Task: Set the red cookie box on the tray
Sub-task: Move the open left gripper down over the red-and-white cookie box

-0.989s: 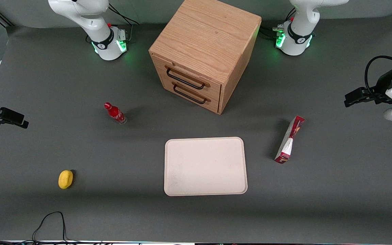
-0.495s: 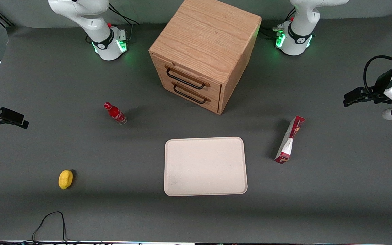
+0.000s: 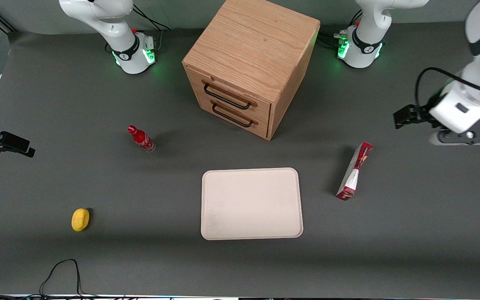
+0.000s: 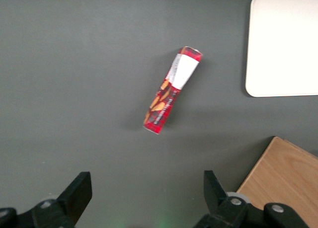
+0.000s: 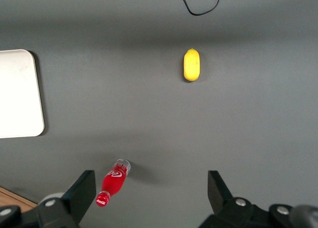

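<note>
The red cookie box (image 3: pixel 354 171) lies on the grey table beside the cream-white tray (image 3: pixel 251 203), toward the working arm's end, apart from the tray. Its white patch is near the end closer to the front camera. It also shows in the left wrist view (image 4: pixel 171 90), with a corner of the tray (image 4: pixel 283 44). My left gripper (image 3: pixel 461 139) hangs above the table, farther from the front camera than the box and nearer the working arm's end. In the left wrist view the gripper (image 4: pixel 145 181) is wide open and empty, with bare table between the fingers.
A wooden two-drawer cabinet (image 3: pixel 250 66) stands farther from the front camera than the tray; its corner shows in the left wrist view (image 4: pixel 283 178). A small red bottle (image 3: pixel 141 138) and a yellow lemon (image 3: pixel 80 219) lie toward the parked arm's end. A black cable (image 3: pixel 61 271) lies near the front edge.
The left arm has swung in from the table's end toward the cabinet and the cookie box. The box, tray and other things have not moved.
</note>
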You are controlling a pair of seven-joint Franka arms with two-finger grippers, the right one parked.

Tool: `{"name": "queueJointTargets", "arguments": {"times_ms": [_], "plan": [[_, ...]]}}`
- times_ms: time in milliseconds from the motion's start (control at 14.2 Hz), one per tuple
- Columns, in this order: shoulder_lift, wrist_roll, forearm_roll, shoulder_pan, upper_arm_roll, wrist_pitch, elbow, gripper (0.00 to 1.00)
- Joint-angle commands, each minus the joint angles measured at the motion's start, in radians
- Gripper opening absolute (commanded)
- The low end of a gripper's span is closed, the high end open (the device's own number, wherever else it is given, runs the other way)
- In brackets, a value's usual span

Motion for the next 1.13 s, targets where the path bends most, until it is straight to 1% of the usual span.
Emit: {"name": "queueJointTargets", "arguments": {"times_ms": [0,283,353,495,777,1060], "plan": [[-0.013,-0.103,0.005,-0.090,0.012,0.032,-0.036,1.00],[-0.017,-0.068,0.005,-0.115,0.010,0.017,-0.051,1.00],[-0.017,-0.003,0.010,-0.115,0.012,0.024,-0.051,1.00],[-0.017,0.186,0.012,-0.110,0.013,0.032,-0.046,1.00],[-0.016,0.403,0.044,-0.109,0.012,0.058,-0.049,1.00],[-0.014,0.486,0.033,-0.106,0.012,0.095,-0.071,1.00]]}}
